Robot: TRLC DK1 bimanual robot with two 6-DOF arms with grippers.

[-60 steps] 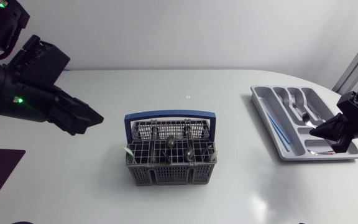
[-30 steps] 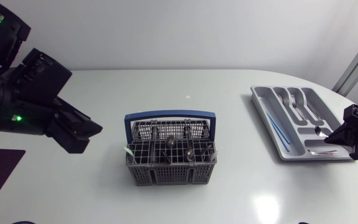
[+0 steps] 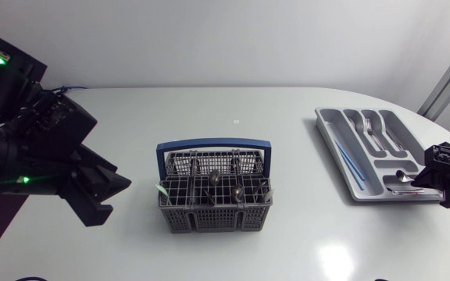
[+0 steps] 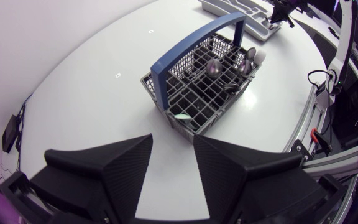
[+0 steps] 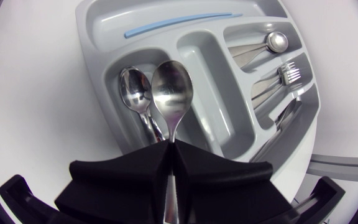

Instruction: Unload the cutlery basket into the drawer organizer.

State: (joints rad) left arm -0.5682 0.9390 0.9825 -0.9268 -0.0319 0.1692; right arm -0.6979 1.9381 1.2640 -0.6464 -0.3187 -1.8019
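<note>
My right gripper (image 5: pixel 169 148) pinched a spoon (image 5: pixel 171 93) by its handle, bowl ahead, over a drawer organizer (image 5: pixel 98 37) compartment, parallel to the second spoon (image 5: pixel 134 90) lying there. Left gripper (image 4: pixel 173 155) hung spread, cutlery basket (image 4: pixel 197 81) ahead.

The cutlery basket (image 3: pixel 209 217) is a matt grey plastic lattice, and its hoop handle (image 3: pixel 213 144) is smooth blue plastic. The drawer organizer (image 5: pixel 210 87) on the right looks like moulded pale grey plastic, smooth with a soft sheen. The spoon (image 5: pixel 171 93) clamped in the right gripper (image 5: pixel 169 144) is polished metal, mirror-bright, like the second spoon (image 5: pixel 135 90) beside it. That gripper and the left gripper (image 4: pixel 173 142) are matt black. The white table (image 3: pixel 326 254) is smooth and glossy.
</note>
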